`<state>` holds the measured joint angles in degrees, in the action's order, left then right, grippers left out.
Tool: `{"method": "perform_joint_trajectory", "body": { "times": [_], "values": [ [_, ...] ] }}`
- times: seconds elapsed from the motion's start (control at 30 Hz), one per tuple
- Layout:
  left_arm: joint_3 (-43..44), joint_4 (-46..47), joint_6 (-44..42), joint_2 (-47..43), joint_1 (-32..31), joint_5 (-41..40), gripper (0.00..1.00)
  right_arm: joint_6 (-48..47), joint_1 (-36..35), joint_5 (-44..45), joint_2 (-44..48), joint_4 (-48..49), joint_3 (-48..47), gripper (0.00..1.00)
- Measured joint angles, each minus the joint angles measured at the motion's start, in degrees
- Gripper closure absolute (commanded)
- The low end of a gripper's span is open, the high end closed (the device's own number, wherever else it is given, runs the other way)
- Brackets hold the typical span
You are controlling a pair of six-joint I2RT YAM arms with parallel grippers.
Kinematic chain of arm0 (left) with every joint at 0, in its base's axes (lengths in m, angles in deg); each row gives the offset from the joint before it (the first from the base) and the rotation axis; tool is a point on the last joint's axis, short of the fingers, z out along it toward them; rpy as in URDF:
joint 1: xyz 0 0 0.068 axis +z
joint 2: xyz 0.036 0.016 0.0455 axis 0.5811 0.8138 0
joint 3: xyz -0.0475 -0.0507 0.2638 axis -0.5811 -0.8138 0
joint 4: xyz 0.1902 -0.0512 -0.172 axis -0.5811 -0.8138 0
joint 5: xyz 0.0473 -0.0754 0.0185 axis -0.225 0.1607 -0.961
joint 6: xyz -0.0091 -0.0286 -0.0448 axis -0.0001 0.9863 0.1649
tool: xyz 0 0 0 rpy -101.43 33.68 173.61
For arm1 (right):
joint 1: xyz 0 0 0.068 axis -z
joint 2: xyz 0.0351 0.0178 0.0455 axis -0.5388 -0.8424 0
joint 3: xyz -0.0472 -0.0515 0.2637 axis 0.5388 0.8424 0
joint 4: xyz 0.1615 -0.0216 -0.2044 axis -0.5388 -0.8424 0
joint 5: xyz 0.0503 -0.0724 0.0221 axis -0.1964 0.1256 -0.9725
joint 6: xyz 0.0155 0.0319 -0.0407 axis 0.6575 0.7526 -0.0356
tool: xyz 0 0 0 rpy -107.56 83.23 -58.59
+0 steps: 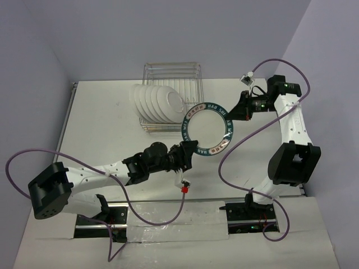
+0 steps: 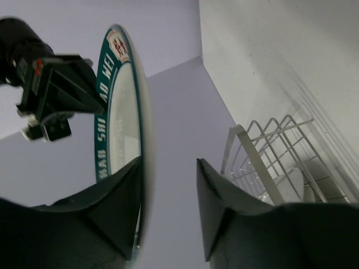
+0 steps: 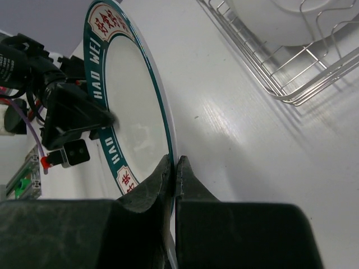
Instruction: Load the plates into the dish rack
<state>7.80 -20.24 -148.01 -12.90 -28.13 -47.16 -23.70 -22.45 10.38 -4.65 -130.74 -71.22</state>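
A white plate with a teal lettered rim (image 1: 207, 130) is held up in front of the dish rack (image 1: 190, 75). My right gripper (image 1: 231, 114) is shut on its right rim; the pinch shows in the right wrist view (image 3: 174, 159), on the plate (image 3: 132, 101). My left gripper (image 1: 190, 150) is at the plate's lower left rim. In the left wrist view it (image 2: 168, 162) is open, and the plate (image 2: 120, 123) lies against one finger (image 2: 120, 207). Several white plates (image 1: 157, 101) stand in the rack's left part.
The rack (image 2: 269, 151) (image 3: 291, 78) stands against the back wall, its right part free of plates. Purple cables loop over the table beside both arms, one with a red tip (image 1: 183, 189). Walls close in on the left, back and right.
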Motion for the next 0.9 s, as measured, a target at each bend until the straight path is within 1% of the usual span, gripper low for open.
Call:
{"method": "perform_joint_trajectory", "body": {
  "times": [0.07, 0.1, 0.13, 0.17, 0.2, 0.23, 0.27, 0.33, 0.37, 0.4, 0.47, 0.57, 0.67, 0.77, 0.83, 0.9],
  "values": [
    [0.1, 0.4, 0.0, 1.0, -0.4, -0.7, 0.62, 0.2, -1.4, 0.9, 0.0, 0.1, 0.4, 1.0],
    [0.1, 0.6, -0.1, 1.4, -0.6, -1.1, 0.75, 0.2, -2.1, 1.4, 0.0, 0.0, 0.4, 1.0],
    [0.2, 0.8, 0.0, 1.7, -0.9, -1.5, 0.84, 0.2, -2.5, 1.9, 0.0, 0.2, 0.5, 1.0],
    [0.3, 1.1, 0.2, 1.9, -1.0, -2.0, 0.94, 0.2, -2.9, 2.5, 0.0, 0.3, 0.5, 0.97],
    [0.3, 1.3, -0.2, 2.0, -1.2, -2.2, 1.0, 0.3, -3.2, 3.0, 0.0, 0.7, 0.5, 0.77],
    [0.3, 1.2, -0.2, 2.0, -1.7, -2.6, 1.0, 1.2, -3.3, 2.9, 0.0, 0.6, 0.5, 0.64],
    [0.3, 1.0, 0.2, 2.2, -1.9, -3.0, 1.0, 1.5, -3.3, 2.8, 0.0, 0.4, 0.6, 0.54],
    [0.2, 1.2, 1.2, 2.4, -2.3, -3.8, 1.0, 2.3, -3.6, 2.4, 0.2, 0.0, 0.7, 0.16],
    [0.2, 1.2, 1.7, 2.3, -2.3, -4.1, 1.0, 3.0, -3.8, 2.4, 0.4, -0.1, 0.8, 0.04],
    [0.1, 1.1, 2.5, 1.9, -2.4, -4.5, 1.0, 3.9, -3.8, 2.4, 0.6, -0.1, 0.8, 0.0],
    [-0.2, -0.3, 4.5, 0.0, -2.8, -5.2, 1.0, 6.7, -3.8, 2.6, 1.5, 1.1, 0.9, 0.0],
    [0.0, -4.1, 9.9, -4.6, -4.3, -6.5, 1.0, 12.9, -2.6, 2.7, 3.5, 5.2, 0.8, 0.0],
    [4.0, -11.6, 19.4, -8.4, -5.2, -7.7, 1.0, 21.2, 1.6, 2.2, 5.2, 11.5, -0.6, 0.0],
    [12.9, -19.2, 33.0, -8.5, -5.0, -9.4, 1.0, 32.5, 8.3, 1.3, 6.2, 22.5, -1.8, 0.0],
    [20.3, -23.6, 43.1, -7.3, -3.6, -10.1, 1.0, 40.4, 12.3, 1.6, 7.1, 30.9, -1.1, 0.0],
    [30.3, -28.2, 55.3, -4.1, -0.7, -10.4, 1.0, 46.5, 15.6, 2.7, 8.6, 38.4, 0.8, 0.0]
  ]
}}
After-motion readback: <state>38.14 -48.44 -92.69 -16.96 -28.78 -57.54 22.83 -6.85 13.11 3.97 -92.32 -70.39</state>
